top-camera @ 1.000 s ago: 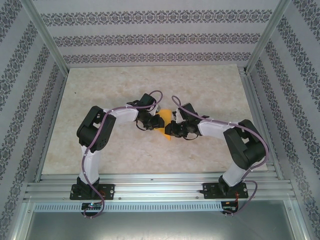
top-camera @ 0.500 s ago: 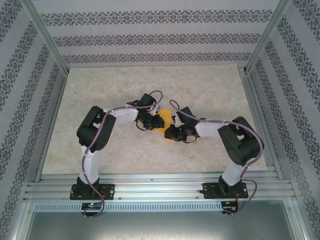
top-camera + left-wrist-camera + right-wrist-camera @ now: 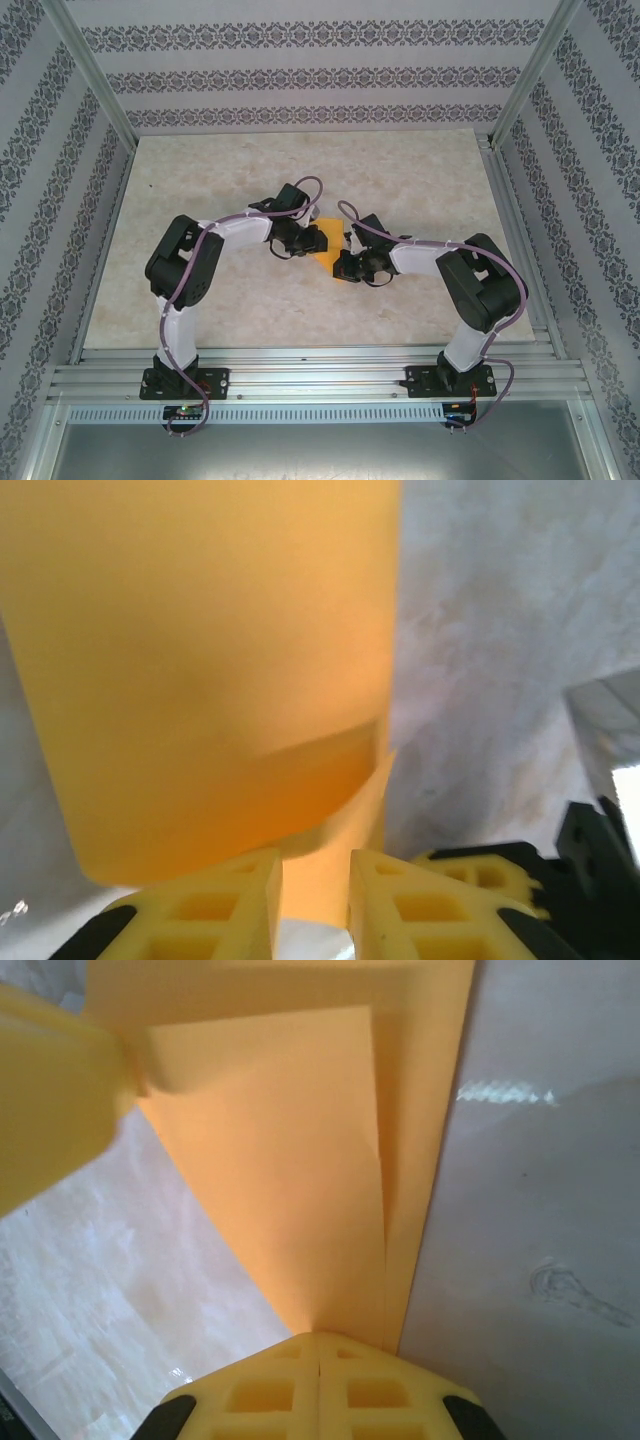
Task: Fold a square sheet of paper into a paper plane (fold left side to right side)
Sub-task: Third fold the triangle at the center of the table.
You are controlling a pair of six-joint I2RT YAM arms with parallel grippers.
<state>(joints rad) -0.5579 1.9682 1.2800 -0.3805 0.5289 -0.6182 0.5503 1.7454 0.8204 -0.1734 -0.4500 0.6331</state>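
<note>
Square sheet of paper (image 3: 328, 258): orange-yellow, partly folded with overlapping layers, held by the right gripper.
Table (image 3: 220, 180): pale marbled top; the paper sits near its middle.
Left gripper (image 3: 315, 865): jaws a narrow gap apart, closing around the paper's flap.
Right gripper (image 3: 318, 1345): jaws pressed together, nipping the paper's tapered end.

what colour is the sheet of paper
Plain orange-yellow, with no markings. The square sheet of paper shows best in the right wrist view.
</note>
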